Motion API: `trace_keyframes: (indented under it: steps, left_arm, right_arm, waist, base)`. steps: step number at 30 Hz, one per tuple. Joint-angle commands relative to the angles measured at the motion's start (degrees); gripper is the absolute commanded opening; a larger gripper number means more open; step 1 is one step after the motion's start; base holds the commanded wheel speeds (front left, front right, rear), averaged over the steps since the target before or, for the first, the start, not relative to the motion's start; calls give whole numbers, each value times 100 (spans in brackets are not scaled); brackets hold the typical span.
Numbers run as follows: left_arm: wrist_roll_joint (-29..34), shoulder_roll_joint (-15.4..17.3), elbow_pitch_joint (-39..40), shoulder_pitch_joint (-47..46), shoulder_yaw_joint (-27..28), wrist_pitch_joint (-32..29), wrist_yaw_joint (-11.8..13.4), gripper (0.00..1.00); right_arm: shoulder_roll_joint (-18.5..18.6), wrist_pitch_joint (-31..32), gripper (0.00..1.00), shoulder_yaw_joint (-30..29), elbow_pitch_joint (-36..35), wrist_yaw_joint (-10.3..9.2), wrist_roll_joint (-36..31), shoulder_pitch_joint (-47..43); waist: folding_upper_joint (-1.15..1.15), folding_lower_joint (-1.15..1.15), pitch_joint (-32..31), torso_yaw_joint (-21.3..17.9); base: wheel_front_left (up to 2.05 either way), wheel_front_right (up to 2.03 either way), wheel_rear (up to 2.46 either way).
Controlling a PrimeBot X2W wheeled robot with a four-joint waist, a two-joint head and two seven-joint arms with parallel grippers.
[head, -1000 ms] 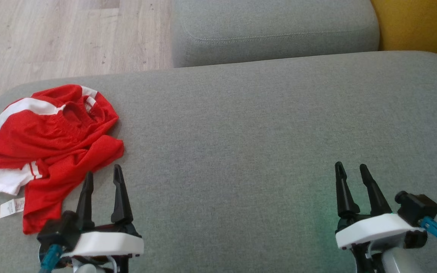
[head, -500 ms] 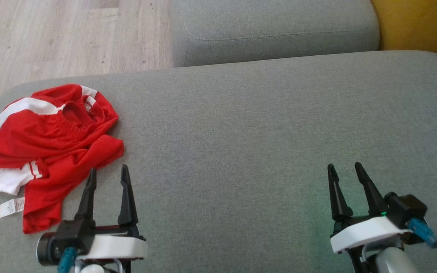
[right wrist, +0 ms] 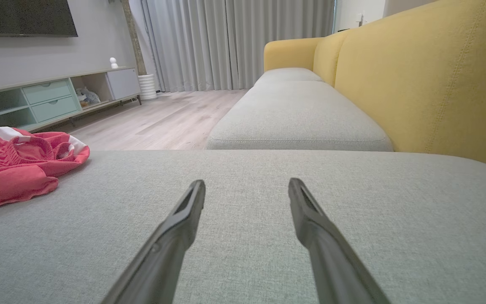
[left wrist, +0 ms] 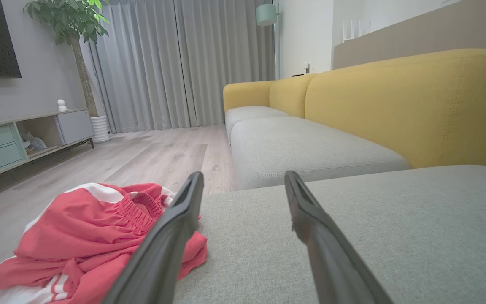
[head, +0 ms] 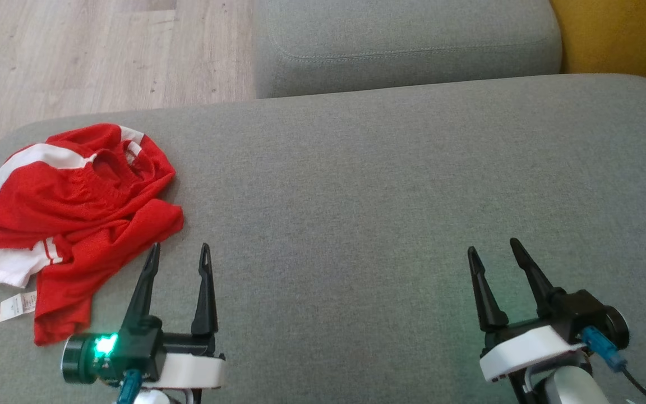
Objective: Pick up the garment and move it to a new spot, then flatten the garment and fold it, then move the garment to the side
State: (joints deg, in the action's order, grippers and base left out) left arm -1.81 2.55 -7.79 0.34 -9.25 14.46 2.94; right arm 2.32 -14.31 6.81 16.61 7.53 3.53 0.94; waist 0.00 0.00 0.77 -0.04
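We look down on a wide grey sofa cushion (head: pixel 368 185). A crumpled red garment (head: pixel 76 207) with white stripes lies at about nine o'clock, near the cushion's left edge, with a white label (head: pixel 17 306) beside it. Our left gripper (head: pixel 180 247) sits at seven o'clock, fingers spread and holding nothing, its tips near the garment's right edge. Our right gripper (head: pixel 493 246), at five o'clock, is likewise spread and empty, well apart from the cloth. Wood floor (head: pixel 76 50) shows at eleven o'clock, and a second grey cushion (head: pixel 407 45) at twelve.
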Motion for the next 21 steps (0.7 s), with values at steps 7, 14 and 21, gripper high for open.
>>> trace_keyframes:
  steps: [7,14,21]
  left_arm:
    - [-43,34,-38,-237,267,53,108,100]
    - [-145,34,-269,-278,400,54,9,100]
    - [-227,33,-360,-324,410,54,-53,100]
  right_arm:
    - [55,-69,100,-27,-40,-4,19,313]
    - [55,-69,100,-105,-45,-4,6,295]
    - [55,-69,100,-201,-71,-4,-42,270]
  waist:
    - [0,0,-15,1]
    - [0,0,-37,38]
    - [0,0,-19,272]
  base:
    - [0,0,0]
    - [0,0,0]
    - [0,0,0]
